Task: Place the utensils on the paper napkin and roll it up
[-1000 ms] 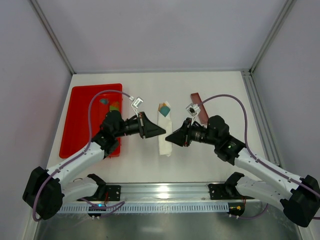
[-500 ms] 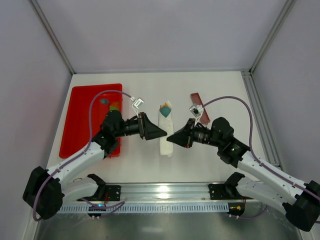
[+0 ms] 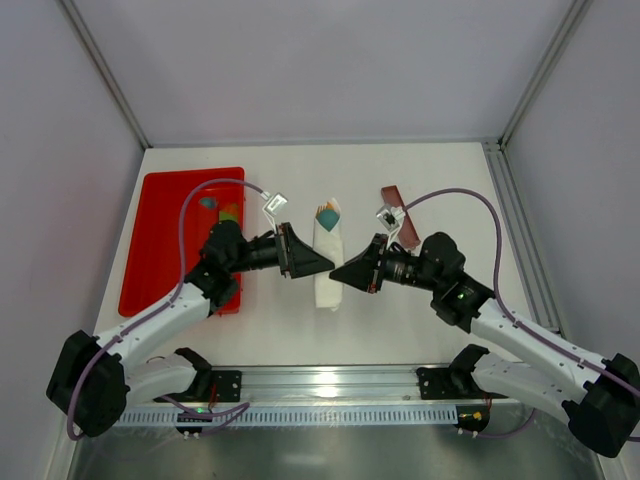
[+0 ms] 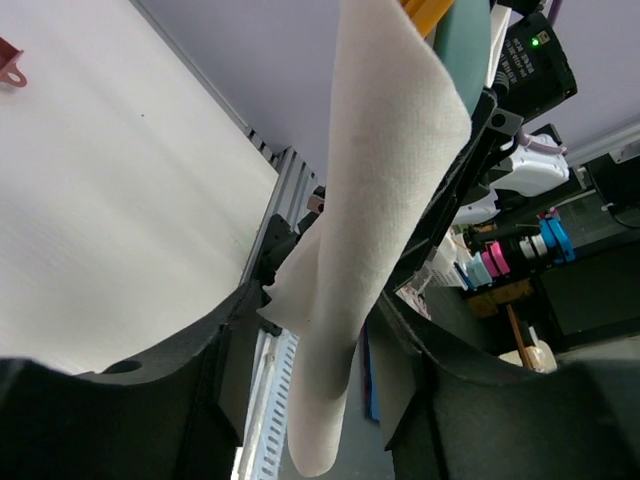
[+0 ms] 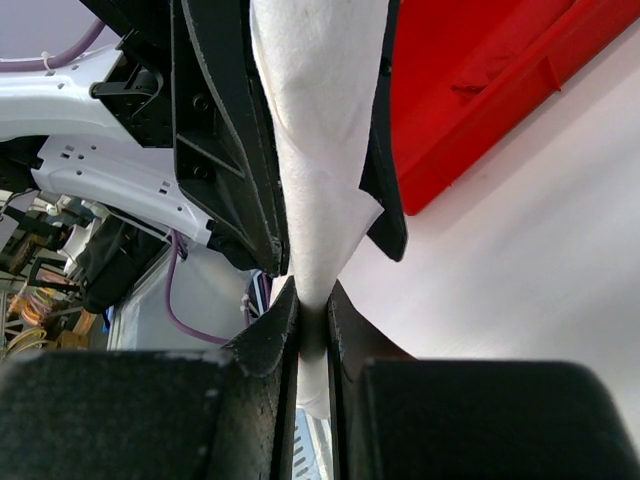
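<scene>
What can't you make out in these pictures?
- Utensils: top view, wrapped in the napkin; only tips show, too small to count.
- Napkin's top end: both wrist views, cut off by the edge.
- Tray contents: top view, too small; left arm covers part.
- Bar: top view, right arm hides part of its side.

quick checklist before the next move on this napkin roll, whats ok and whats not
1. Right gripper gripping the paper napkin: ok, fingers pinched shut on one end.
2. Left gripper free of the roll: ok, jaws apart with the napkin between them.
3. Utensils inside the roll: ok, orange tips poke out of the far end.
4. Wrap tight: not ok, a corner flap stands off the roll.
5. Roll resting on the table: cannot tell.
</scene>
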